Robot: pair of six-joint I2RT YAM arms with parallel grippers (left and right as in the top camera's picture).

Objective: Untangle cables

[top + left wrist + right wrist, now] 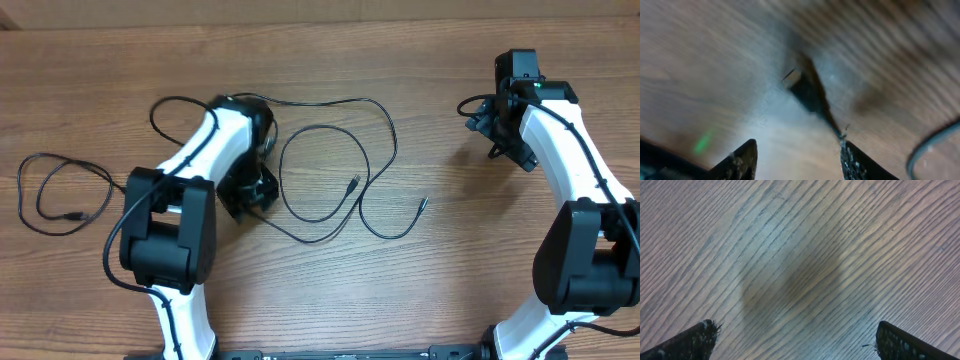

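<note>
- Centre-left of the overhead frame, my left tool (799,146) hangs low over the worktop (420,300), its jaws parted and pinching nothing.
- Just beyond its fingertips (746,156), a black plug (807,92) lies flat on the wood.
- Across the middle, two long cables sprawl in open, crossing loops, two ends lying loose.
- At far left, more cable (72,215) curls and runs on under my left arm.
- Upper right, my right tool (796,326) is spread wide above the wood, gripping nothing.

Brown wood-grain table (450,290) filling the view, even soft light, faint shadows
</note>
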